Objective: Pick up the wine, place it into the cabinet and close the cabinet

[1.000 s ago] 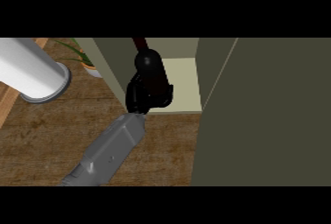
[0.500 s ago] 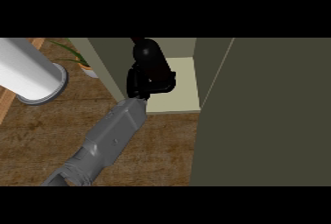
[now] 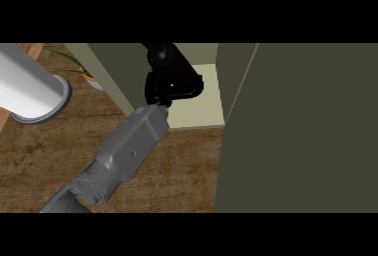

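The hand [image 3: 174, 84] is curled round the dark wine [image 3: 164, 54], holding it over the pale floor of the open cabinet [image 3: 201, 107]. The door [image 3: 303, 125] stands to its right, the white cylinder [image 3: 29, 90] and plant [image 3: 77, 67] well left.

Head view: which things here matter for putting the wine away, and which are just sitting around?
For the job: wine bottle, left hand holding it, cabinet, cabinet door.
Lying about: white cylinder, potted plant, counter.
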